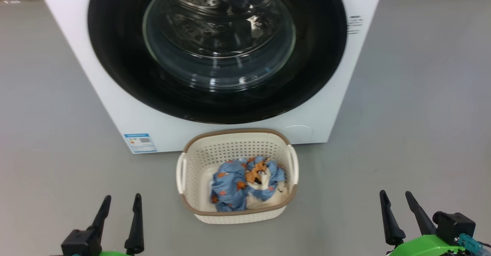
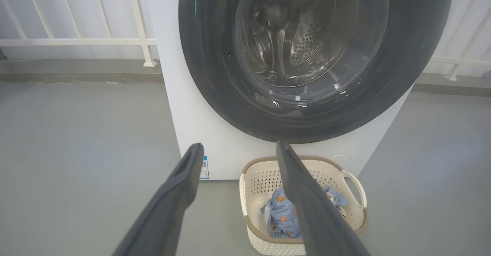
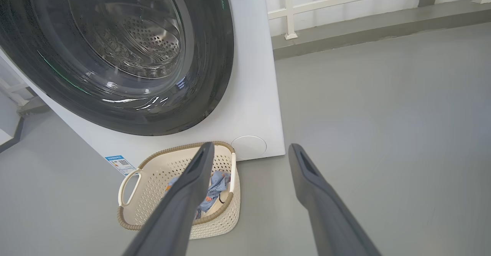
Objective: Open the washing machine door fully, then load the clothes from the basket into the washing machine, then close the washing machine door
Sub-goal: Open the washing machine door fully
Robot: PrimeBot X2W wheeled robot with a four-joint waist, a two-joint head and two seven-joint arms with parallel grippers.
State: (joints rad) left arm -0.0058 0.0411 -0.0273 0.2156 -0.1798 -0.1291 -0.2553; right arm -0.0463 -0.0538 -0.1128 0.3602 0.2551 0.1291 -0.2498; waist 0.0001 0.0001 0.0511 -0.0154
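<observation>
Washing machine door, round with a wide glossy black rim and a bulging clear glass centre, sits closed flat against the front of the white washing machine. Through the glass the perforated steel drum can be seen. A small blue label is stuck at the lower left corner of the machine's front, as the head view shows it.

On the grey floor, just in front of the machine and below the door, stands the basket. It is cream-white and perforated, with a brown rim and a white handle on each side. The clothes lie bundled inside it: light blue fabric with small orange shapes over cream-white fabric.

The left hand hovers at the lower left of the head view, its two dark fingers spread wide and holding nothing, well apart from the basket. The right hand hovers at the lower right, its fingers likewise spread wide and empty. Both point toward the machine. A white railing runs behind the machine in the wrist views
</observation>
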